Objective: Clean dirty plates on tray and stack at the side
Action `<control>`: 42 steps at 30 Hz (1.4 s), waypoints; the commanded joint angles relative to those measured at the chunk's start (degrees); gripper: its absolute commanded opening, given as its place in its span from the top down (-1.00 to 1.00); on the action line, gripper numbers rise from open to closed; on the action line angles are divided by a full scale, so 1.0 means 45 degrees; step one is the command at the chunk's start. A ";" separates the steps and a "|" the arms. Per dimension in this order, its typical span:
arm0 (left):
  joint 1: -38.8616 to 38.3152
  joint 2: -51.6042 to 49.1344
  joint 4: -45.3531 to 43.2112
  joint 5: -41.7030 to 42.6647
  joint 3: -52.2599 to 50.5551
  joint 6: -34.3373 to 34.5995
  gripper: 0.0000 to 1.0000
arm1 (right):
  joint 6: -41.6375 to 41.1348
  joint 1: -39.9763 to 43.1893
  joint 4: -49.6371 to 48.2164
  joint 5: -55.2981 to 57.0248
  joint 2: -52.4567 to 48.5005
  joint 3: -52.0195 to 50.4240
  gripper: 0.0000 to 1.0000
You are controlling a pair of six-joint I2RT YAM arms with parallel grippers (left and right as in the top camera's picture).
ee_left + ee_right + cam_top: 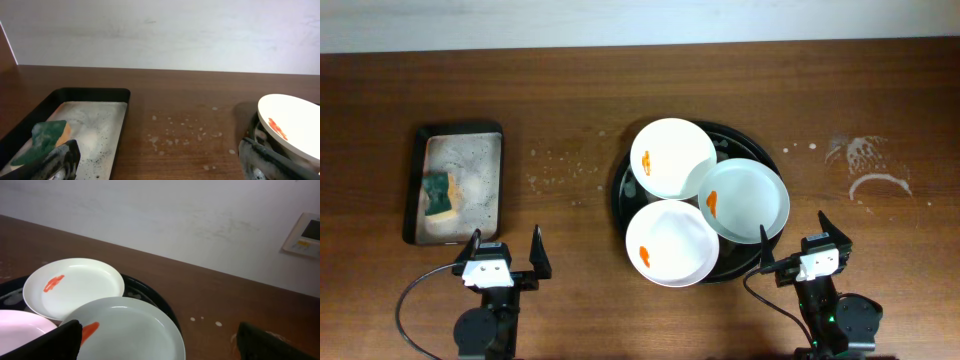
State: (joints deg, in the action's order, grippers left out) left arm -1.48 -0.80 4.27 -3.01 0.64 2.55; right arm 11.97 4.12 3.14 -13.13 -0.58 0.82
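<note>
Likely a robot lab or test room, not a home: left arm and right arm sit at one edge of a wood-grain desk, plain white wall behind, small control panel on it, black tray of plates laid out.

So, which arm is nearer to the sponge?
Left. The left fingers are open, close to the sponge, slightly to its right and nearer the robot, not touching it. The right fingers are far off, on the other side of the black tray.

Much of tray beneath three plates
</note>
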 commanded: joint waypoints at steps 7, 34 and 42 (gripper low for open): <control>0.0058 0.0087 0.0073 0.0063 -0.0024 -0.0199 -0.99 | -0.0087 -0.0092 0.0005 -0.0068 0.0049 -0.0112 -0.98; 0.0058 -0.6863 0.4843 0.1530 0.9428 -0.0199 -0.99 | -0.1875 -0.0092 0.8267 -0.2900 -0.5610 0.9568 -0.97; 0.0063 -1.3459 0.9403 0.2783 1.5120 -0.0102 -0.99 | -0.1875 -0.0092 1.0958 -0.6504 -0.9947 1.3512 -0.97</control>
State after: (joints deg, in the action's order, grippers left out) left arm -1.45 -58.00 44.97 5.91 66.17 2.55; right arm 3.60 4.08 52.73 -31.48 -43.16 59.70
